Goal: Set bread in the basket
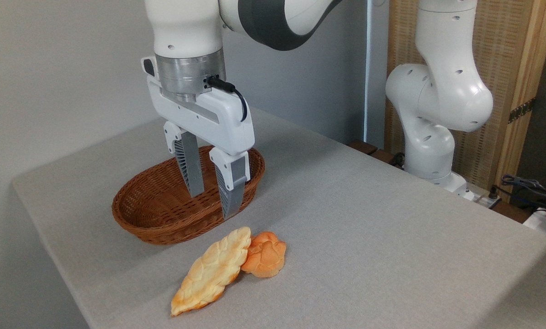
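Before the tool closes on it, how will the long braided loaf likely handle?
The loaf lies flat on the table, so it probably won't roll. Its thin, long shape may sag or tilt if pinched at one end. It touches the round bun, which would likely shift too.

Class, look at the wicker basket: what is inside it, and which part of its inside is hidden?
The basket shows only bare weave inside; no bread lies in it. The open gripper in front covers part of its far inner wall. The bread lies on the table.

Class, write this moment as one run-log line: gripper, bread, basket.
gripper: open, empty, above basket | braided loaf: on table, touching round bun | wicker basket: empty | step: loaf not yet grasped
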### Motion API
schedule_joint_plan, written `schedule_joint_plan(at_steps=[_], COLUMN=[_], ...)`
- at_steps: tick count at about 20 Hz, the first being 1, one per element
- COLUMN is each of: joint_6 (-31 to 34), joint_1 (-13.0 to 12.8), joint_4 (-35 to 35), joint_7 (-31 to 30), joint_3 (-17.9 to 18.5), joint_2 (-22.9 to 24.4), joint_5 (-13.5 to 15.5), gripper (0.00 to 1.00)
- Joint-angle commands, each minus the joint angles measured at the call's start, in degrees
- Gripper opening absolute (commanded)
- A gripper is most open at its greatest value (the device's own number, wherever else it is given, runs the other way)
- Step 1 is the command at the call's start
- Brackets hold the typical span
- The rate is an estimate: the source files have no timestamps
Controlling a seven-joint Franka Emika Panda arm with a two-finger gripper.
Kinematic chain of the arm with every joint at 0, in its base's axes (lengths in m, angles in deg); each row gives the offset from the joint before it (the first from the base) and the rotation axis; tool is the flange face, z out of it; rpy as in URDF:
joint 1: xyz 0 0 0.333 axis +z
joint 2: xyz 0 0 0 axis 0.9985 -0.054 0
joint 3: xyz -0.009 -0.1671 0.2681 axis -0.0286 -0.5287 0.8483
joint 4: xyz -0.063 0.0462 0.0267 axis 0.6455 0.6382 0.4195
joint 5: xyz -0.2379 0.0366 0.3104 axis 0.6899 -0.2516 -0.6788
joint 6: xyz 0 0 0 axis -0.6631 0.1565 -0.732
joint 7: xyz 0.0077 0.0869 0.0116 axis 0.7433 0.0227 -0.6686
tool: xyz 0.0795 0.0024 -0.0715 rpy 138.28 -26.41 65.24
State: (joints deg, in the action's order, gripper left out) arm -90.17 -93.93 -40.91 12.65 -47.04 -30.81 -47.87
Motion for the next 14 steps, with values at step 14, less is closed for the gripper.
schedule_joint_plan(at_steps=[14], joint_6=[2.5], joint_1=[0.3], joint_4=[-0.9], joint_7=[2.3], joint_3=[-1.1], joint_2=[-2.0], joint_5=[-0.3], gripper=[1.0])
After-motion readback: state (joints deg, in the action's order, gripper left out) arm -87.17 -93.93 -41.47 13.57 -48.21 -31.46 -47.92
